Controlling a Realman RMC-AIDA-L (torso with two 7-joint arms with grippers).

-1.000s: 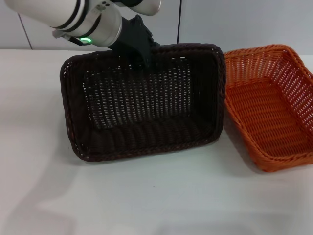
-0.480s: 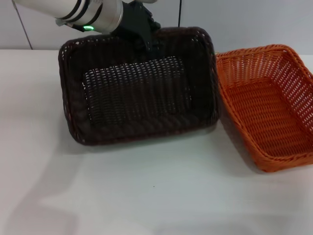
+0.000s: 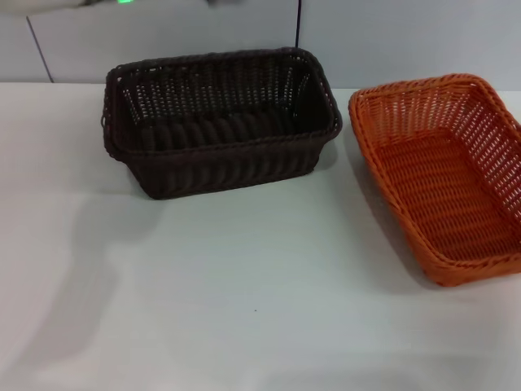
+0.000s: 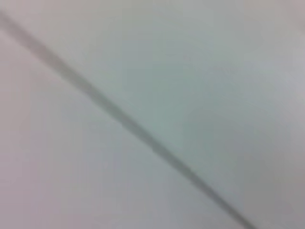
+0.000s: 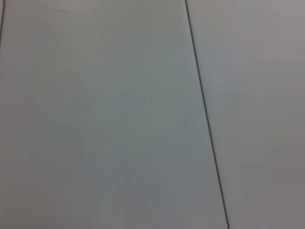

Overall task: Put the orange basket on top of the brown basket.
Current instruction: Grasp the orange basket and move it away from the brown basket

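Observation:
The brown basket [image 3: 220, 118] stands upright on the white table at the back centre-left, open side up and empty. The orange basket [image 3: 444, 175] stands upright to its right, near the table's right edge, a small gap apart from it, also empty. Only a sliver of my left arm with a green light shows at the top edge of the head view. Neither gripper is in view. Both wrist views show only plain grey wall panels with a dark seam.
The white table [image 3: 244, 301] stretches wide and bare in front of both baskets. A grey panelled wall [image 3: 407, 41] stands behind the table.
My left arm held the brown basket tilted up by its far rim; the basket now rests flat on the table and the arm has risen out of view.

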